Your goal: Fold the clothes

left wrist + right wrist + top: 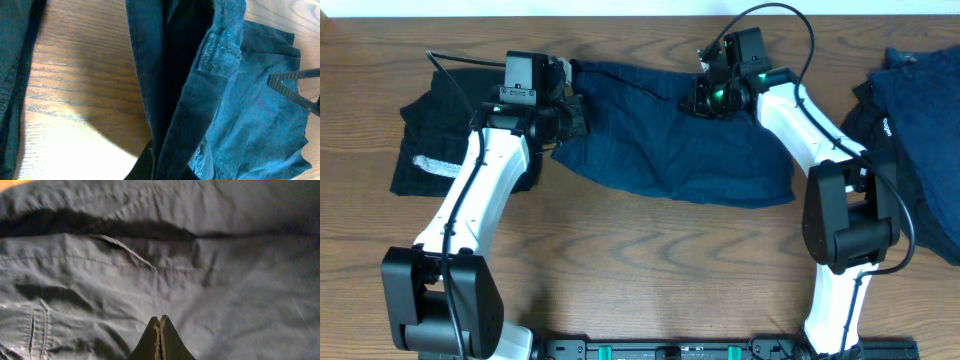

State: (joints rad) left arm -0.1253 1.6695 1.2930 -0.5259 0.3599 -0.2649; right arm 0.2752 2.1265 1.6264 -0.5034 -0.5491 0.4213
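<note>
A: Navy garment (670, 150), orientation?
B: Its left end is held up off the worktop (650, 260); the rest lies crumpled. The long axis runs left to right and sags toward the near edge at its right end.

A: Left fingers (570, 118)?
B: They are at the garment's left end, pinching a fold of it. In the left wrist view the doubled navy edge runs straight into the grip, beside one dark fingertip (142, 167). The rest of the cloth stretches away ahead of them and to their right.

A: Right fingers (160, 330)?
B: Pressed together, with no cloth visible between them. They sit over the garment's far edge, right of its middle. Wrinkled navy cloth and a stitched seam fill the view ahead and to both sides. I cannot tell whether the tips touch the cloth.

A: Other clothes?
B: A black garment (430, 140) with a whitish band (435, 165) lies left of the left fingers, partly under that arm. A pile (920, 100) of navy on black lies well to the right of the right fingers, at the worktop's edge.
</note>
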